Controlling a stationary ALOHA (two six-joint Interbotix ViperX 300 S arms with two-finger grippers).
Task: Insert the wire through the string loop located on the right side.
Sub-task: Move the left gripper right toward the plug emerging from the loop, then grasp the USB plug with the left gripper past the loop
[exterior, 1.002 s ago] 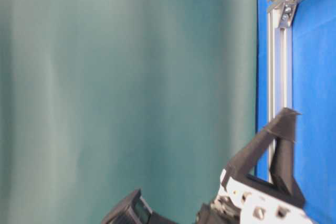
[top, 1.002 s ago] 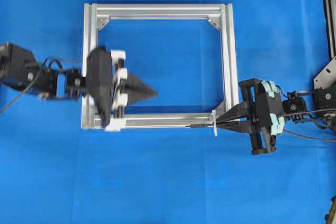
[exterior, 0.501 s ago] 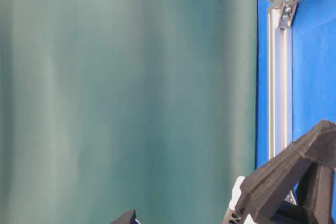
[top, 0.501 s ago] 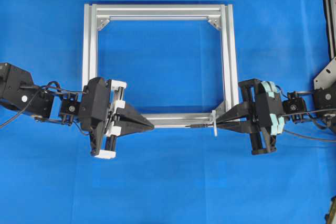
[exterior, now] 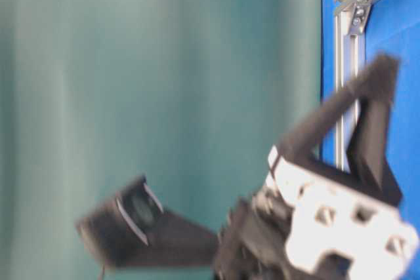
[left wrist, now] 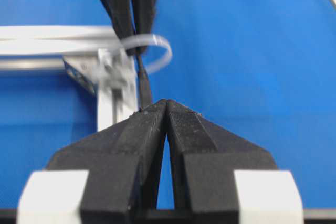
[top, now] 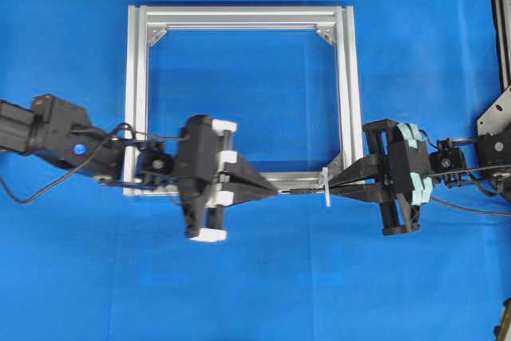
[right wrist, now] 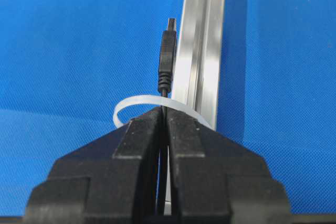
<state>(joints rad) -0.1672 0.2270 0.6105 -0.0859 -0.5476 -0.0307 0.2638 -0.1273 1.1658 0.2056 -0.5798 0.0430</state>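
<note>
While the right gripper (right wrist: 163, 116) clamps the thin black wire (right wrist: 167, 51), its small plug pokes through the tiny white string loop (right wrist: 157, 103) beside the aluminium frame (top: 348, 85). Opposite, the left gripper (left wrist: 166, 106) is closed, its tips still short of the plug.

We see the plug of the wire (right wrist: 167, 56) lying just ahead of the right gripper (right wrist: 164, 113) fingertips, passed through the string loop (right wrist: 157, 103), which rings those tips, with the frame (right wrist: 202, 45) rail running alongside on the right of the plug. Opposite, the left gripper (left wrist: 166, 104) fingertips are still short of the plug's end, in line with the right fingers (left wrist: 118, 3) beyond the loop. From above, both grippers nearly meet tip to tip along the frame's near rail.
</note>
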